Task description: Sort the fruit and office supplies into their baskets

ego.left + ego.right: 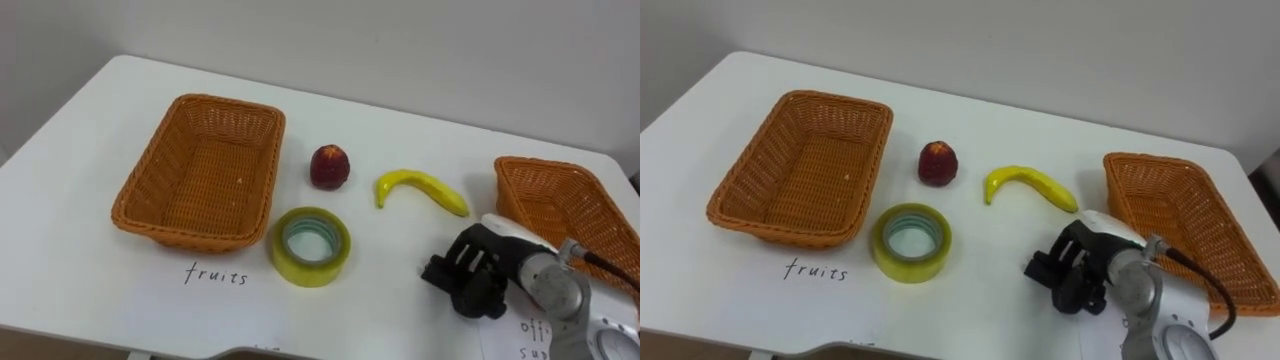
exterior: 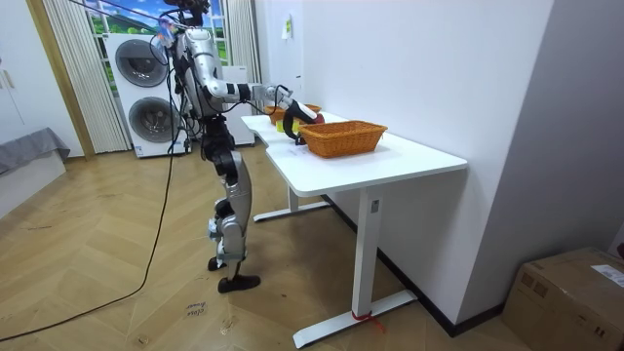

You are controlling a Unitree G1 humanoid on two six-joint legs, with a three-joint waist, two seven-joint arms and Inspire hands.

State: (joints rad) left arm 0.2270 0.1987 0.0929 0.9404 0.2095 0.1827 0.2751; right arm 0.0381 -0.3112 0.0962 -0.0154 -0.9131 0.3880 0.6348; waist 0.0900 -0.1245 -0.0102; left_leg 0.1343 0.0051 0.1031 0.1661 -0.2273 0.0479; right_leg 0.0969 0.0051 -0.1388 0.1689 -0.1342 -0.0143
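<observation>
Left eye view: your right hand (image 1: 470, 275) rests on the table curled and empty; banana (image 1: 420, 187), apple (image 1: 329, 167), tape (image 1: 300, 268) lie unsorted, fruit basket (image 1: 140, 172) and office basket (image 1: 540, 164) bare.

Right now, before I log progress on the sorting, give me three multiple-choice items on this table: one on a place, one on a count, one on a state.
1. Where does the curved yellow banana lie?
A. inside a basket
B. on the white table, between the red round fruit and the right woven orange basket
C. on top of a tape roll

2. How many woven baskets stand on the table?
A. one
B. two
C. three

3. The left woven orange basket is:
A. empty
B. holding the red fruit
C. tipped on its side

Answers:
1 B: the banana rests on bare tabletop, right of the fruit and left of that basket.
2 B: one basket stands at each end of the table.
3 A: only weave shows inside it, and the fruit and the yellow-green tape roll lie outside, to its right.
</observation>
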